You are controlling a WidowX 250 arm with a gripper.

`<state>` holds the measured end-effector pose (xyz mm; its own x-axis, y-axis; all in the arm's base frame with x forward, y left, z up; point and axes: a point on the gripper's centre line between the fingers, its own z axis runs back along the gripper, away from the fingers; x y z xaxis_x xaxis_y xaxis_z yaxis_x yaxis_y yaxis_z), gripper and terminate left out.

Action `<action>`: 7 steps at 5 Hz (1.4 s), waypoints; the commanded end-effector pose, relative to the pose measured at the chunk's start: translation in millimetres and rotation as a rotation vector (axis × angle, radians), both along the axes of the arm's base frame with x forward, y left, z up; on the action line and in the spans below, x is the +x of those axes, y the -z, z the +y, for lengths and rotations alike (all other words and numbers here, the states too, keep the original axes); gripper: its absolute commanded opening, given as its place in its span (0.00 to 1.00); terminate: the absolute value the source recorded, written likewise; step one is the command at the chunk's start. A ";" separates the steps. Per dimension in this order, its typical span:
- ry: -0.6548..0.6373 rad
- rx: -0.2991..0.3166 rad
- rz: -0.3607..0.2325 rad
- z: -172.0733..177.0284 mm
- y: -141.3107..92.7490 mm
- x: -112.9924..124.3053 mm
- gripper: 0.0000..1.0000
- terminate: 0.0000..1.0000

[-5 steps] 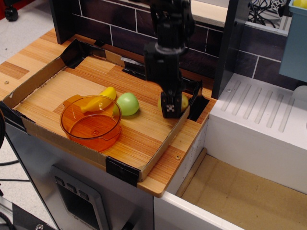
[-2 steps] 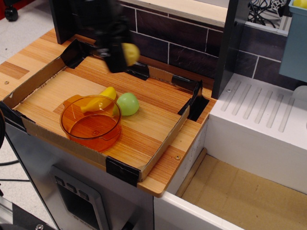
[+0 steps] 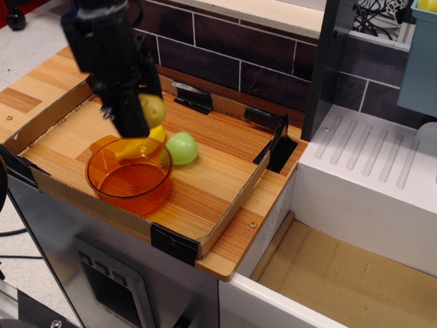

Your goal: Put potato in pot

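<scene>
We have the gripper (image 3: 140, 119) clamped on the potato (image 3: 153, 109), jaws narrow around it, so the potato hangs in the air instead of lying on the wood. It sits above the back rim of the pot (image 3: 130, 176), toward the left edge of the table, not yet over the pot's middle. We judge that's a carry position: high enough to clear the wall, close enough to drop in w/ a short move fwd and down. The potato shows only to the right of the gripper in the picture; the rest is hidden by the black body.

The pot stands near the front-left corner of the cardboard tray (image 3: 225, 219), mouth up, nothing inside as far as we can see through the orange plastic. Low wall, wide mouth, so approx. aim should do.

Just behind the pot lies the yellow banana-like piece (image 3: 142, 143), touching or nearly touching the rim; can't tell which. The green fruit (image 3: 181, 148) rests just beside it, toward the table's middle. Both are close enough that a low pass could nudge them, which we think is why the arm stays high.

Count: 1 potato, 1 pot, 1 yellow piece, 1 green fruit, 1 gripper, 1 tray.
</scene>
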<state>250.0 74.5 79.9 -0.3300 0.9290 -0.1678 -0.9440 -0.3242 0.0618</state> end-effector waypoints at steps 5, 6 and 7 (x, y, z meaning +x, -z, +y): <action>-0.040 0.083 -0.051 16.0 -39.6 17.0 1.00 0.00; -0.133 0.090 -0.034 22.5 -56.7 30.6 1.00 0.00; -0.133 0.090 -0.034 22.5 -56.7 30.6 1.00 0.00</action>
<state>268.9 87.7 125.1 -0.4503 0.8873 -0.0998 -0.8928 -0.4490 0.0355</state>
